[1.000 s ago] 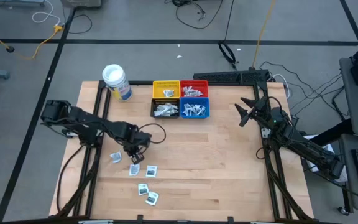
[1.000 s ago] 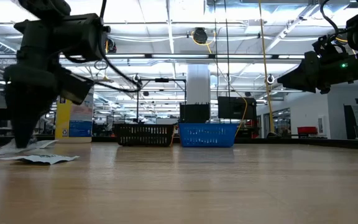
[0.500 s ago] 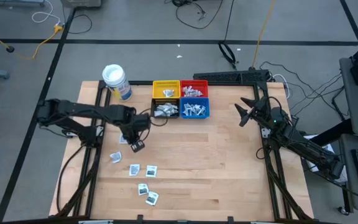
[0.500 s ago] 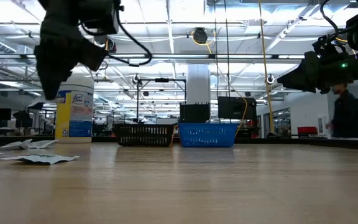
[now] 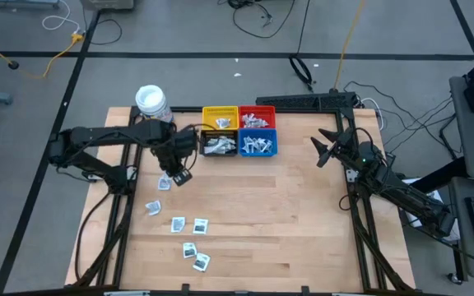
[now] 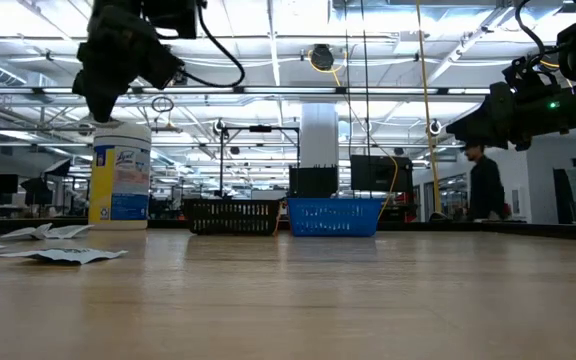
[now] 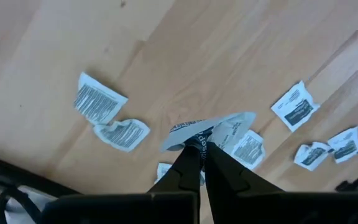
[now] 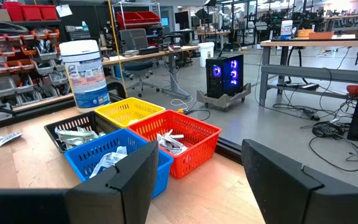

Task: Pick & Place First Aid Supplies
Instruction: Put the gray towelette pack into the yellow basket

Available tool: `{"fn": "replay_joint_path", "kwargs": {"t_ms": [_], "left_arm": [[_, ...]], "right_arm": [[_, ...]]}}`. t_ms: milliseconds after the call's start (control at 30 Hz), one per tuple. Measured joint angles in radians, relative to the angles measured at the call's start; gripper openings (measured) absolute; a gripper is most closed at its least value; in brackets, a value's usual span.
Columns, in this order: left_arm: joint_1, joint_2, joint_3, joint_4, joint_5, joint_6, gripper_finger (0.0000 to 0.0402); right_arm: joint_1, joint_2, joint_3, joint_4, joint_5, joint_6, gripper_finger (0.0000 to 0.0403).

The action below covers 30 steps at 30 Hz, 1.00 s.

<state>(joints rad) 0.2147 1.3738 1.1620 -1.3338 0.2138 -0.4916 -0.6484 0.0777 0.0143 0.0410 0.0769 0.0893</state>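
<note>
The left gripper (image 7: 199, 148) was raised above the table (image 5: 303, 214), to the left and in front of the black bin (image 5: 218, 145). Its fingers (image 7: 182, 171) were closed on one packet (image 7: 207, 129), pinched by an edge and hanging loose. Seven more packets (image 5: 189, 238) lay on the table toward its front-left corner. The yellow bin (image 5: 220, 118), red bin (image 5: 257, 117), blue bin (image 5: 257, 145) and black bin already held packets. The right gripper (image 8: 194, 165) waited near the table's right edge with fingers wide apart, holding nothing.

Risk: the edge pinch looked shallow. The packet could slip out in transit, or catch a bin rim and land outside. The jar (image 5: 151, 101) stood close to the left arm's path.
</note>
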Motion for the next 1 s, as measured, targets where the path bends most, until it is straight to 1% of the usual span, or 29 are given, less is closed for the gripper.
{"fn": "replay_joint_path", "kwargs": {"t_ms": [167, 367, 467, 633, 700, 900, 1000], "left_arm": [[0.104, 0.088, 0.057, 0.001, 0.001, 0.061, 0.0006], [0.232, 0.225, 0.187, -0.002, -0.012, 0.164, 0.0011], [0.287, 0.301, 0.276, -0.014, -0.012, 0.217, 0.0006], [0.364, 0.434, 0.435, -0.045, -0.014, 0.272, 0.0012], [0.391, 0.484, 0.498, -0.065, -0.013, 0.293, 0.0008], [0.451, 0.609, 0.683, -0.104, -0.014, 0.319, 0.0012], [0.474, 0.662, 0.778, -0.138, -0.014, 0.337, 0.0006]], "right_arm": [[0.0, 0.0, 0.0, 0.0, 0.0, 0.0, 0.0228], [0.0, 0.0, 0.0, 0.0, 0.0, 0.0, 0.0228], [0.0, 0.0, 0.0, 0.0, 0.0, 0.0, 0.0228], [0.0, 0.0, 0.0, 0.0, 0.0, 0.0, 0.0228], [0.0, 0.0, 0.0, 0.0, 0.0, 0.0, 0.0228], [0.0, 0.0, 0.0, 0.0, 0.0, 0.0, 0.0228], [0.0, 0.0, 0.0, 0.0, 0.0, 0.0, 0.0228]]}}
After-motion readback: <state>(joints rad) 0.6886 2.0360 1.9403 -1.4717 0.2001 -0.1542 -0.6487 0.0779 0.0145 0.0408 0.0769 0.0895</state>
